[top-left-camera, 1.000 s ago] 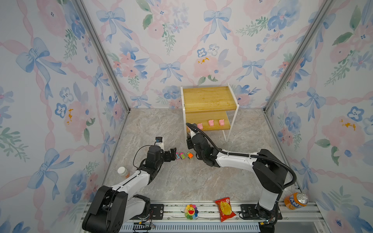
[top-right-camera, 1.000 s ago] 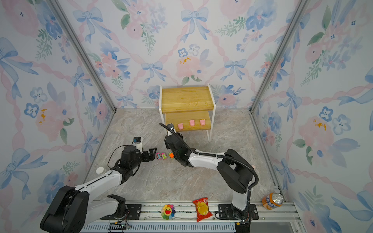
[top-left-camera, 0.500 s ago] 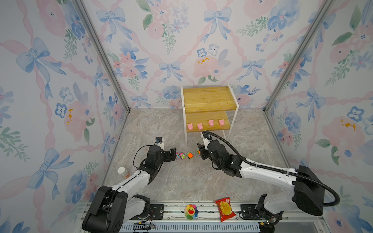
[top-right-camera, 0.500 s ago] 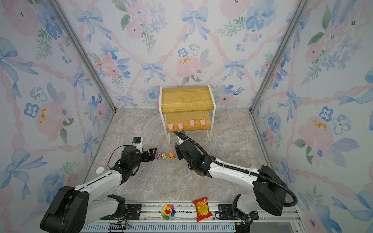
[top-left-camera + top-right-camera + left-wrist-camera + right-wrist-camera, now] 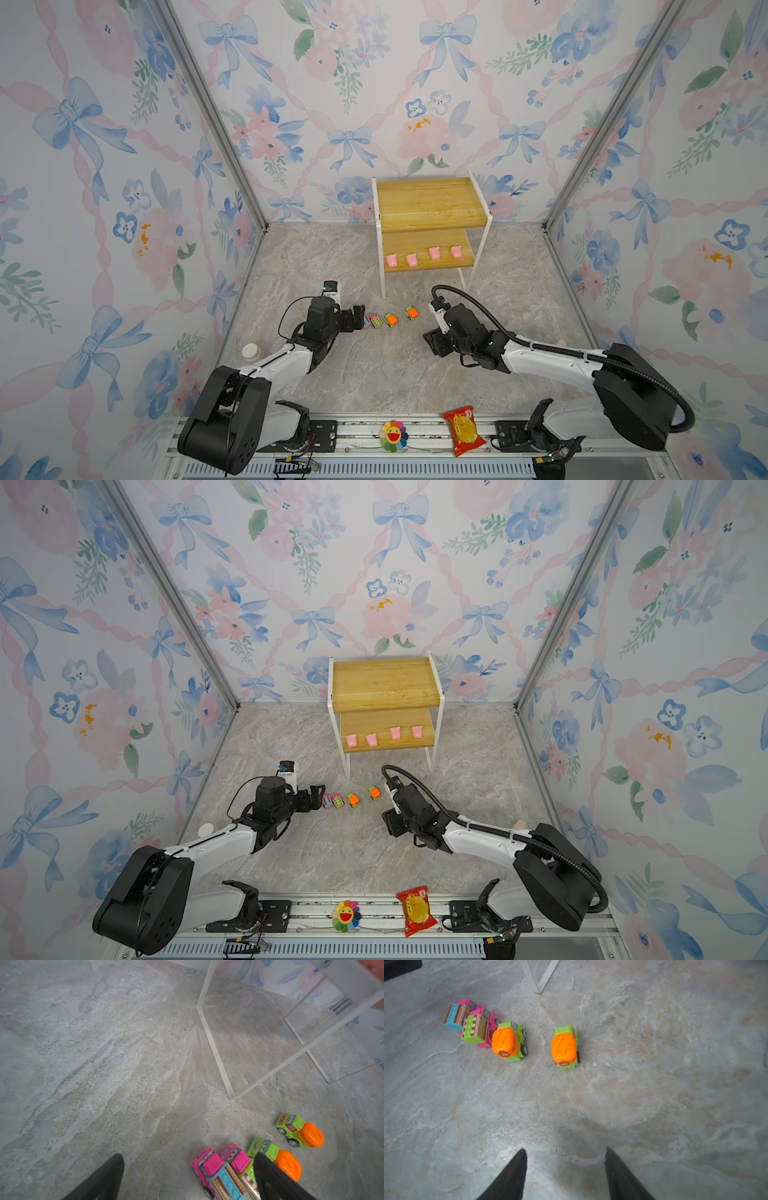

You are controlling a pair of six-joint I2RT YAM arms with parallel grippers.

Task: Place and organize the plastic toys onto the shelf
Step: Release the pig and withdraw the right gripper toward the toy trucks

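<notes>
The shelf [image 5: 432,203] stands at the back, with several pink pigs [image 5: 412,260] in a row along its lower board. On the floor in front lie two pink cars [image 5: 371,321] touching each other, then two green cars with orange tops [image 5: 390,320] [image 5: 411,312]. My left gripper [image 5: 357,318] is open right beside the pink cars. In the left wrist view the pink-and-teal car [image 5: 216,1169] lies between its fingers, close to one of them. My right gripper [image 5: 431,340] hangs open and empty over bare floor, short of the nearest green car [image 5: 564,1047].
A rainbow flower toy [image 5: 393,435] and a red snack packet [image 5: 463,430] lie on the front rail. A white-capped bottle [image 5: 251,352] stands by the left wall. The shelf's thin white legs [image 5: 214,1043] stand just behind the cars.
My right gripper has drawn back from the shelf's lower board toward the front right, leaving one more pig there, and its jaws have widened. The left arm has shifted slightly to the right.
</notes>
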